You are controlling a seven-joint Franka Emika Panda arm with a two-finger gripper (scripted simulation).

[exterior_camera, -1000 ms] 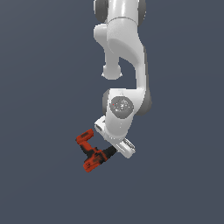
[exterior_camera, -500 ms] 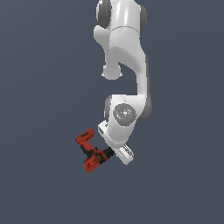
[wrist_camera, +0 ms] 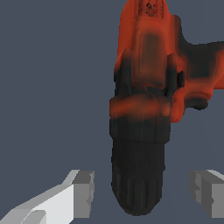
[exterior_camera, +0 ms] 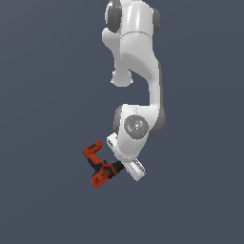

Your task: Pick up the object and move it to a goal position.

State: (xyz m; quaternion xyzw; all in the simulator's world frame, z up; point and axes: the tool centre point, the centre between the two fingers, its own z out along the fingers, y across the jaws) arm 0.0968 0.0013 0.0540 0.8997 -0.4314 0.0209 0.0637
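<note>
The drill (exterior_camera: 98, 167) is red-orange with a black chuck and lies on the dark grey floor, just to the exterior view's left of my white hand. In the wrist view the drill (wrist_camera: 146, 74) fills the middle, and its black chuck (wrist_camera: 138, 175) points toward the bottom of the picture. My gripper (wrist_camera: 144, 192) is open. Its two grey fingertips (wrist_camera: 83, 192) stand on either side of the chuck with a gap on each side, not touching it. In the exterior view the gripper (exterior_camera: 118, 167) is mostly hidden under the hand, close against the drill's black end.
The white arm (exterior_camera: 138, 62) rises above the hand and bends over the drill. The plain dark grey floor (exterior_camera: 47, 200) surrounds it. No other objects show.
The hand has lowered a little toward the drill and the arm has bent further. The drill has stayed in place.
</note>
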